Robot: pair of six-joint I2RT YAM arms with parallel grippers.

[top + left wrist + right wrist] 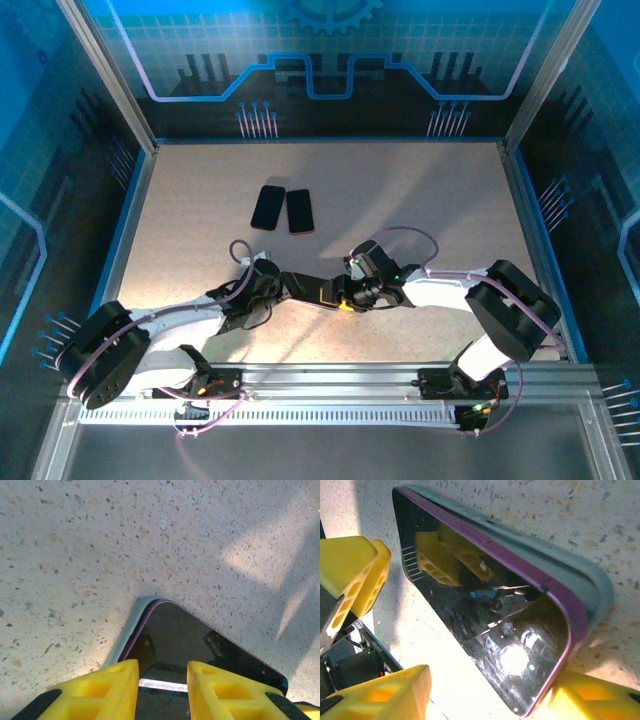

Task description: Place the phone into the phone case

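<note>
A dark phone (305, 284) with a purple rim lies at the table's centre, between my two grippers. In the left wrist view the phone (185, 635) sits in a pale grey-green case (127, 630) whose edge shows along its left side. My left gripper (162, 680) hovers open over the screen, its yellow fingers (100, 690) apart. In the right wrist view the phone (485, 610) rests against the case (580, 575). My right gripper (490, 700) is open around the phone's near end, with its right finger at the corner. The left gripper's fingers (350, 575) show at the far end.
Two more dark slabs lie side by side farther back: a black one (268, 207) and one with a reddish rim (300, 211). Metal frame rails and blue walls (130, 200) bound the speckled table. Both arms' cables loop near the centre.
</note>
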